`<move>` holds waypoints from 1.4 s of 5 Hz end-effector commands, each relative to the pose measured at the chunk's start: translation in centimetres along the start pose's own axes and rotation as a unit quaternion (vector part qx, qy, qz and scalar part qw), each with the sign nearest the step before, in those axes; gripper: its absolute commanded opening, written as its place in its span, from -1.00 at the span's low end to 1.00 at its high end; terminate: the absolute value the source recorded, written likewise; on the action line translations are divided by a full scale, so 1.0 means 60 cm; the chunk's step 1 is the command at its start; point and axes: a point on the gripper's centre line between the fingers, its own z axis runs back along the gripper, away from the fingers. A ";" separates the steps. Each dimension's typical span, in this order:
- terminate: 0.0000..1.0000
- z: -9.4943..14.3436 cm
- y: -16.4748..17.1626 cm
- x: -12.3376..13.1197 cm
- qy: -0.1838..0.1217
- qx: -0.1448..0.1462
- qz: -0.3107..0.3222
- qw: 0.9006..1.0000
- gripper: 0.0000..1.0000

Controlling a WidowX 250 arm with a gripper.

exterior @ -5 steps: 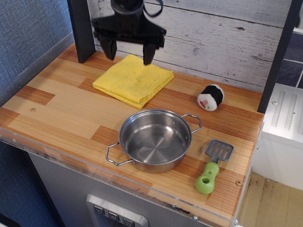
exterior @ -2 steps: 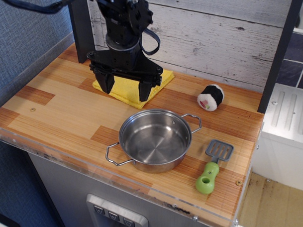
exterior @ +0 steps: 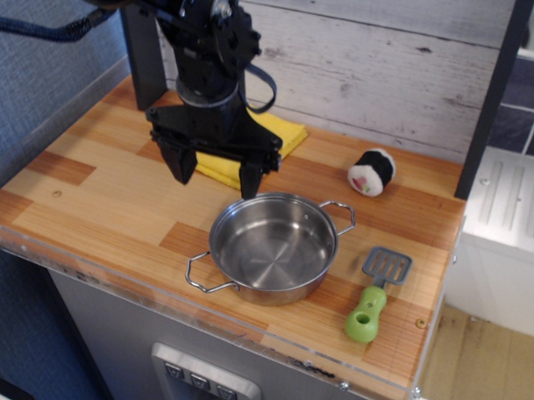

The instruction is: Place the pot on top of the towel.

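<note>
Gripper [exterior: 212,175] moved off its spot above the far side of the towel [exterior: 280,134], forward and down toward the pot [exterior: 273,246]. Fingers [exterior: 248,178] still spread, right tip now just beside the pot's far rim. Arm now covers most of the towel.

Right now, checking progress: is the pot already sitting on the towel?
No, the pot rests on the wooden counter, in front of the yellow towel.
</note>
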 end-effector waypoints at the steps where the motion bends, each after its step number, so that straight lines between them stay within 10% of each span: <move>1: -1.00 -0.013 -0.039 -0.007 0.005 -0.032 -0.025 0.999 1.00; 3: -1.00 -0.049 -0.029 -0.023 0.034 -0.067 0.003 0.997 1.00; 4: -1.00 -0.054 -0.021 -0.030 0.036 -0.067 0.024 0.997 -1.00; 7: -1.00 -0.054 -0.021 -0.037 0.032 -0.066 0.025 0.997 -1.00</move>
